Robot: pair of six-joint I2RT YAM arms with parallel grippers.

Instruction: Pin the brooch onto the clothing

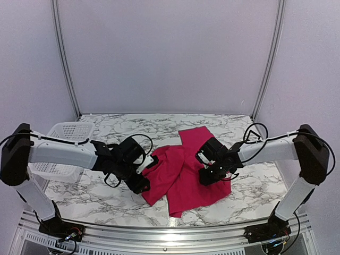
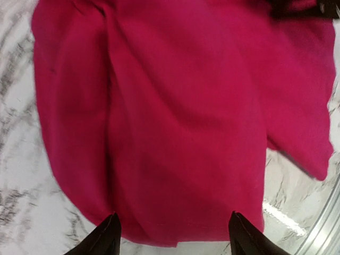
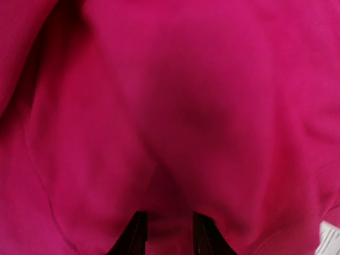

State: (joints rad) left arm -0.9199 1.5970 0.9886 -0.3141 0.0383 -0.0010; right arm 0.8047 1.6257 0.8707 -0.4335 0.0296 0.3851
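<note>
The clothing [image 1: 183, 175] is a crimson-pink shirt lying crumpled on the marble table between both arms. My left gripper [image 1: 140, 184] hovers at its left hem. In the left wrist view the left gripper [image 2: 173, 214] stands open, its wide-spread fingertips [image 2: 113, 223] just above the clothing's [image 2: 186, 117] hem, holding nothing. My right gripper [image 1: 208, 175] is down on the shirt's right half. In the right wrist view the right gripper [image 3: 168, 215] has its fingers close together on a raised fold of the clothing [image 3: 186, 106]. The brooch is out of view.
A white plastic basket [image 1: 66, 133] stands at the table's left edge, behind the left arm. The marble table [image 1: 106, 196] ends in a metal rail [image 1: 159, 234] at the front. Walls and frame posts close in the back and sides.
</note>
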